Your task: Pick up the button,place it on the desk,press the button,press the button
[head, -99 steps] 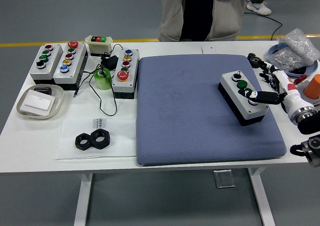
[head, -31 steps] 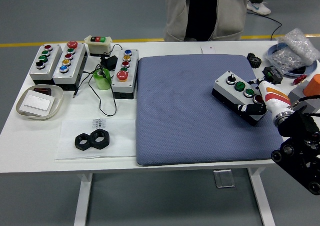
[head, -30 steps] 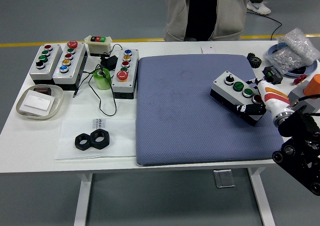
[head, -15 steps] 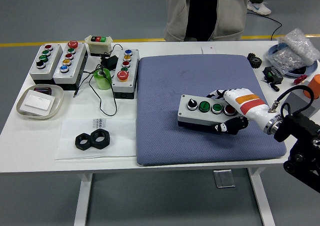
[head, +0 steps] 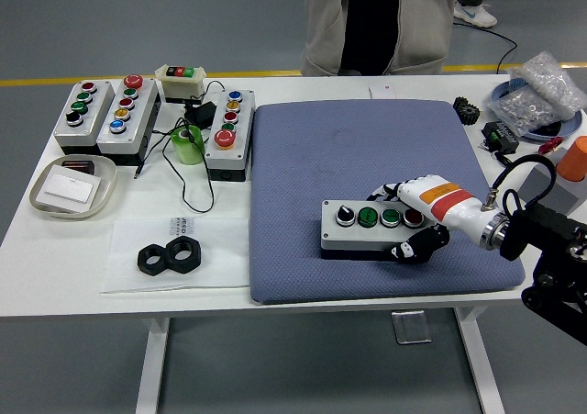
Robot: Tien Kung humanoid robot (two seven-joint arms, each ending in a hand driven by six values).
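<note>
A grey button box with a black knob, two green buttons and a red button lies flat on the blue mat, near the mat's front edge. My right hand grasps its right end, fingers over the top and thumb at the front side. The right arm reaches in from the picture's right edge. My left arm is out of view.
Three more button boxes and a small switch box stand at the back left, with a green tape roll, a tray and two black nuts. A bag and an orange cup sit at far right. A person stands behind the table.
My right hand has carried the button box from the mat's right side leftward and toward the front, turning it level, and now it lies flat on the mat.
</note>
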